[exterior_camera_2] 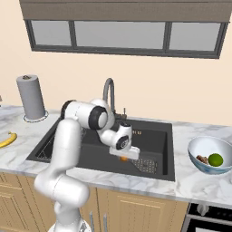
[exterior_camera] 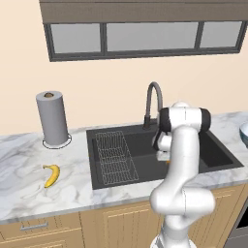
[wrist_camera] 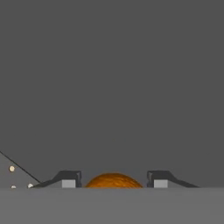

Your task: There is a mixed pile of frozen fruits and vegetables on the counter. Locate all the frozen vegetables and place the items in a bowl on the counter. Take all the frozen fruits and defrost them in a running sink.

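My gripper reaches low into the black sink, shut on the small orange. In the hand view the orange bulges between the two dark fingertips above the dark basin floor. The left base view has my white forearm covering most of the gripper. The yellow banana lies on the marble counter left of the sink; its end also peeks in at the right base view's left edge. The pale blue-grey bowl, right of the sink, holds the green ball and the brown lump.
A dark gooseneck faucet rises behind the basin, with no water visible from it. A wire rack fills the sink's left part and a drain grid lies near the gripper. A grey paper-towel roll stands at the back left.
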Robot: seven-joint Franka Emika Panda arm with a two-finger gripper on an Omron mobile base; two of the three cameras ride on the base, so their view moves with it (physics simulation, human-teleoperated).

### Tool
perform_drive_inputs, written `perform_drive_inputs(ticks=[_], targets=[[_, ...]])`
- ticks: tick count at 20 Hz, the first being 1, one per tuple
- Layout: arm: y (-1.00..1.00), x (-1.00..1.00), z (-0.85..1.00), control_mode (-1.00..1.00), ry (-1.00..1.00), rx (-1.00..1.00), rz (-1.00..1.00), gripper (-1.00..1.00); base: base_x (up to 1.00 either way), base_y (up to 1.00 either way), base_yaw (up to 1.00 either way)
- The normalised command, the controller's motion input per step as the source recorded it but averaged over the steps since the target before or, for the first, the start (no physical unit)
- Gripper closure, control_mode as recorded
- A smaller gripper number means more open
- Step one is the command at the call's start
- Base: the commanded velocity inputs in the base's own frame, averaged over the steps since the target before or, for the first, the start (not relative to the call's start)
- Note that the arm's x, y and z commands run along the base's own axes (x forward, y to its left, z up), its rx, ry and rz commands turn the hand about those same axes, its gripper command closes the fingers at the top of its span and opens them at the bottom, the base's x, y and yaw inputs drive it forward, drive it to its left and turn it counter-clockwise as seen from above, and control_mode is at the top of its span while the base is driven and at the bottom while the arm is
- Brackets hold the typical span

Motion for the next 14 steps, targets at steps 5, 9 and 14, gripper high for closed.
perform_drive_inputs(ticks=[5,9,14], targets=[[-0.04,0.14,-0.23,-1.0,-0.03,0.1,0.0,1.0,0.0,0.0,0.0],[0.12,0.26,0.06,-1.0,0.14,-0.05,0.03,1.0,0.0,0.0,0.0],[0.11,0.17,0.06,-1.0,0.12,-0.06,0.01,-1.0,0.0,0.0,0.0]])
